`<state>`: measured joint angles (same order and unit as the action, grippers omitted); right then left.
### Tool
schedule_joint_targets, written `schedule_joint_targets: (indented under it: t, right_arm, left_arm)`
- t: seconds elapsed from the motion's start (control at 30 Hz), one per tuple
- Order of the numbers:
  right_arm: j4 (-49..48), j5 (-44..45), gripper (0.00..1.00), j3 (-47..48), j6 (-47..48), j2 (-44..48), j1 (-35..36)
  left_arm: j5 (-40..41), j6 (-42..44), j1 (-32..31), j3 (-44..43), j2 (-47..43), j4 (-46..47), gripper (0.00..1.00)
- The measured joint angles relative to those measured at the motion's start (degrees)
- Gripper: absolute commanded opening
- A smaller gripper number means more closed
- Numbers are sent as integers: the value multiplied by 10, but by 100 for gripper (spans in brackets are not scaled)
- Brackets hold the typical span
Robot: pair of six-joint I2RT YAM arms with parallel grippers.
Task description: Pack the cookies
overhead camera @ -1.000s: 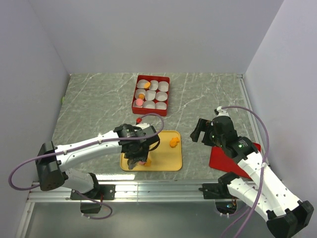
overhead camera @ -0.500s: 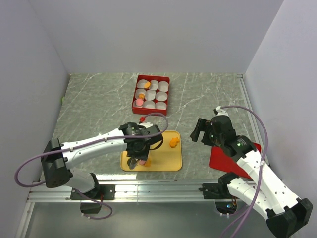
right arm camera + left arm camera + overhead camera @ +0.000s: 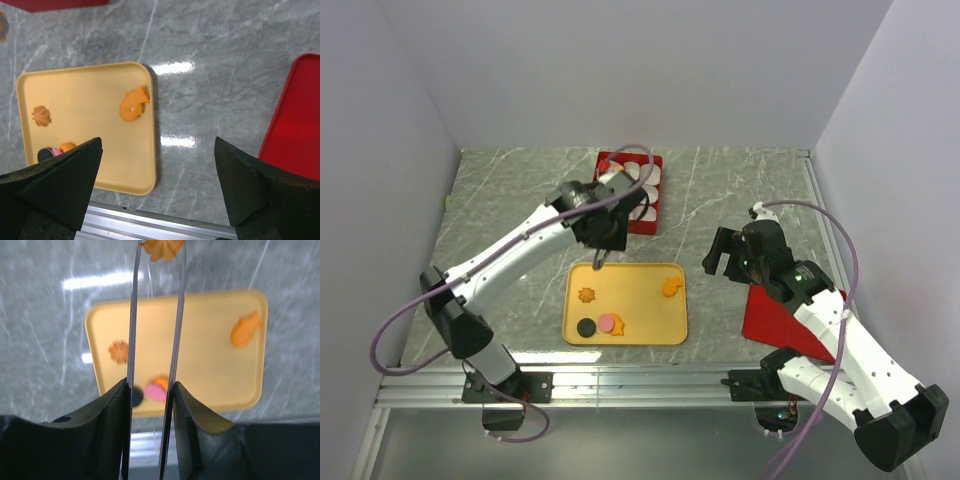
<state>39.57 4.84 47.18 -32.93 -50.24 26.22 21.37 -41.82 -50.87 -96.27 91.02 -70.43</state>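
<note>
Now on the tray point(image 3: 675, 335): tan flower point(image 3: 586, 296), black round point(image 3: 586, 327), pink round point(image 3: 608, 322) touching an orange piece point(image 3: 620, 325), orange fish point(image 3: 669, 288) apart on the right side.
Risk: flower cookie point(image 3: 162, 247) pinched by its edges at the very fingertips only; likely to twist out or drop onto the marble table point(image 3: 500, 200) if swung fast toward the box; crumbling possible under too hard a squeeze; an already filled cup easily chosen, with the left arm point(image 3: 520, 250) hiding part of the box.
Left gripper point(image 3: 598, 262): narrowed onto that orange flower cookie, held aloft over the tray's far edge, touching nothing else.
Right gripper point(image 3: 725, 268): spread wide, empty, hovering beside the tray, near a red lid point(image 3: 300, 120).
Box point(image 3: 610, 158): farthest back, red, lined with white paper cups point(image 3: 645, 195), close to the carried cookie.
</note>
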Motion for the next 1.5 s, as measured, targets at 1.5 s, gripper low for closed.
schedule_joint_targets:
  t: [1.5]
  right_arm:
    - [3,-24,100,174,82,-170,0]
  left_arm:
    - [-65,109,203,-370,410,160,63]
